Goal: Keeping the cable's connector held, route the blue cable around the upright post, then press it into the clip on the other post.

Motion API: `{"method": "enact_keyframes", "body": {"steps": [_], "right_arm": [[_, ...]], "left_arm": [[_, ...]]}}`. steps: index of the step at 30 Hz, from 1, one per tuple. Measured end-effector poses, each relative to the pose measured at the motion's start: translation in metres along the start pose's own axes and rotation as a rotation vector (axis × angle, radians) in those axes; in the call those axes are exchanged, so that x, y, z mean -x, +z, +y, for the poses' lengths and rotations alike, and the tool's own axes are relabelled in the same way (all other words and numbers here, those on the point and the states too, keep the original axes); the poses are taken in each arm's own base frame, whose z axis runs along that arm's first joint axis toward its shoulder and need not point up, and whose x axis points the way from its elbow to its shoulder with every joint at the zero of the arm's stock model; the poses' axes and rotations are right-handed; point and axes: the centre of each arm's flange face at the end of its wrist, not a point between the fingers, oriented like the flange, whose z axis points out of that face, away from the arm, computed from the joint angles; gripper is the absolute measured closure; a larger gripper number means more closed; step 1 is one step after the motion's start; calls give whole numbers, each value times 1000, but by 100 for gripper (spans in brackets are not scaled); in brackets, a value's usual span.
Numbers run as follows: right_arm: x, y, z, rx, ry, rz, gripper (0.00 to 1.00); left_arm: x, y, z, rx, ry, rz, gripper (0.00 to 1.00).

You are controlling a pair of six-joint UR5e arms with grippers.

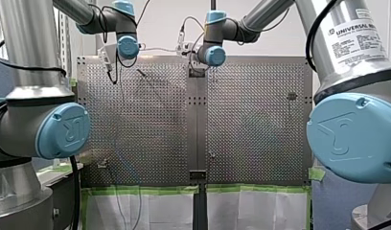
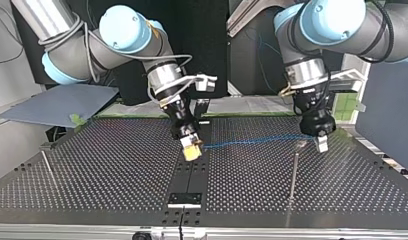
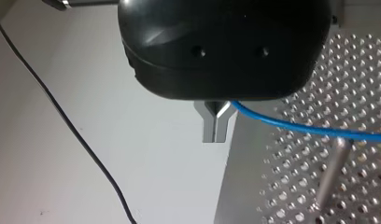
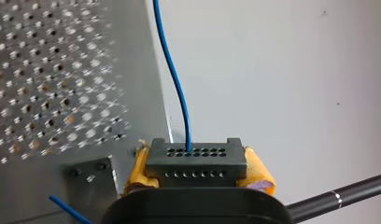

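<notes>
**Inspector:** Perforated metal worktop (image 2: pixel 117 165), flat, with two thin posts standing on it and a pale wall (image 1: pixel 165 24) beyond. Room to swing appears ample.

**Assessor:** Position of the cable?

**Inspector:** Strung nearly straight between the pincers, the blue cable (image 2: pixel 257 140) runs over the worktop. My right pincer (image 2: pixel 191 149) pinches the connector (image 4: pixel 196 161) between yellow pads (image 4: pixel 258 175). My left pincer (image 3: pixel 215 135) has its metal fingers (image 3: pixel 208 130) pressed together on the strand, near the upright post (image 2: pixel 294 175).

**Assessor:** Handling?

**Inspector:** Judged light, thin and limp. It should follow a pull, sag if slackened, and may slide through smooth metal. The connector is the rigid part and the sound hold. Along the strand, grip close to where it must bend.

**Assessor:** Target?

**Inspector:** Well apart, at the top view's left, stands the other post (image 2: pixel 48 169). Its clip is too small to make out.
</notes>
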Motion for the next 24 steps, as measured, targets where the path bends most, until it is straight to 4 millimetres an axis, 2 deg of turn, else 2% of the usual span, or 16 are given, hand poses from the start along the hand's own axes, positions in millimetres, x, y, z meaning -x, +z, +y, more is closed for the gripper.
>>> {"method": "enact_keyframes", "body": {"steps": [9, 19, 24], "right_arm": [[-5, 20, -2, -22, 19, 24, 100], [19, 46, -2, -27, 23, 13, 100], [32, 58, -2, -29, 23, 12, 100]], "left_arm": [[-7, 31, 3, 7, 35, 51, 100], [27, 76, 13, -12, -17, -21, 100], [31, 102, 21, -18, -29, -40, 100]]}}
